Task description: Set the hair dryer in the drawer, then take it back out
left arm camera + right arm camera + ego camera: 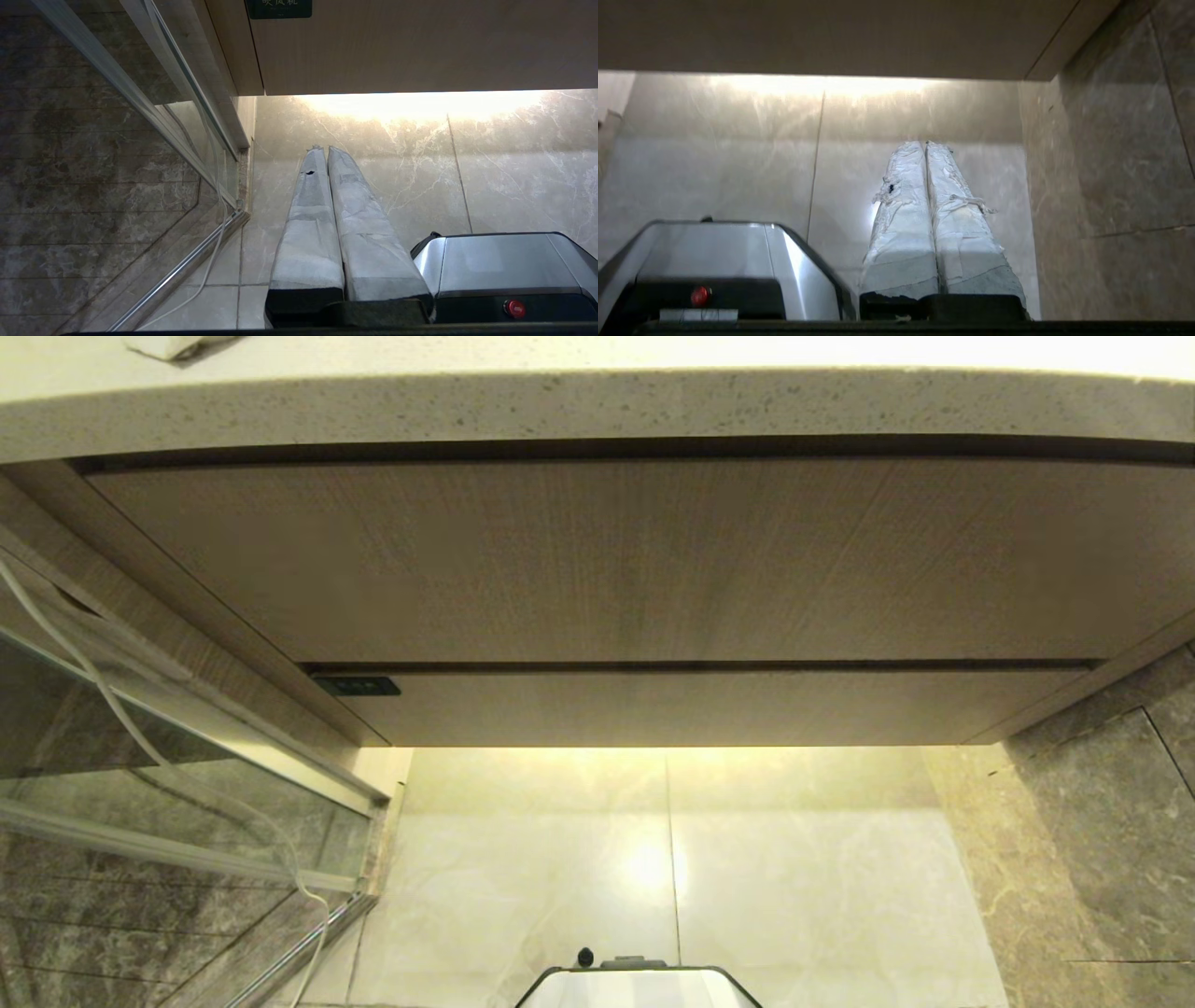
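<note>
The drawer [709, 707] is the low wood-grain front under the taller panel; it is closed, flush with the cabinet. On the speckled countertop [597, 406], a white scrap [168, 345] at the far left, mostly cut off, may be the hair dryer. Neither arm shows in the head view. My left gripper [325, 148] hangs low beside my base, shut and empty, pointing mostly forward and partly down. My right gripper [924, 143] hangs the same way on the other side, fingers pressed together with nothing between them.
A glass shower partition with a metal rail [187, 784] stands at the left, and a white cable [93, 681] runs along it. A dark stone wall [1092, 821] closes the right side. My silver base [639, 985] is at the bottom. A small dark label [356, 686] sits at the drawer's left end.
</note>
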`<state>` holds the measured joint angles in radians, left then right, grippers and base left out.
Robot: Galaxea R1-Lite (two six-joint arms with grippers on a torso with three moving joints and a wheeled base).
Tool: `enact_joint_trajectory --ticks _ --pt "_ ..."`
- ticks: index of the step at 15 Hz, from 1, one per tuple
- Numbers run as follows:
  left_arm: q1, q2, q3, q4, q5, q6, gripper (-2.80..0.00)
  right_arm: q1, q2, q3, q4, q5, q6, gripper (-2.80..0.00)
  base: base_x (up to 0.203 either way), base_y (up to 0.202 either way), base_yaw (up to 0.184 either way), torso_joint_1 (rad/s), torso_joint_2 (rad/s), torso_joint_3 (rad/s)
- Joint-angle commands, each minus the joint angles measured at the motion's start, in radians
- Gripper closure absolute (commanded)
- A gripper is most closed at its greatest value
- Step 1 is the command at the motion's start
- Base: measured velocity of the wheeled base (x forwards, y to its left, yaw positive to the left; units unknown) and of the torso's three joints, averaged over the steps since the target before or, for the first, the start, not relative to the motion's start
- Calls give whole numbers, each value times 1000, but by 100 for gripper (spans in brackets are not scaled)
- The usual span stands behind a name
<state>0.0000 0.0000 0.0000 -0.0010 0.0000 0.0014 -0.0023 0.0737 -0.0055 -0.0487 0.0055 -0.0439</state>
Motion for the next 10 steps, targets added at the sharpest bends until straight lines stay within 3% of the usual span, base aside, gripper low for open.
enact_joint_trajectory --ticks 1,10 --pt "0 0 0 -1 0 0 0 1 -77 7 -10 4 10 0 0 0 0 0 0 0" --pt "0 0 0 -1 0 0 0 1 -77 7 18 1 30 0 0 0 0 0 0 0"
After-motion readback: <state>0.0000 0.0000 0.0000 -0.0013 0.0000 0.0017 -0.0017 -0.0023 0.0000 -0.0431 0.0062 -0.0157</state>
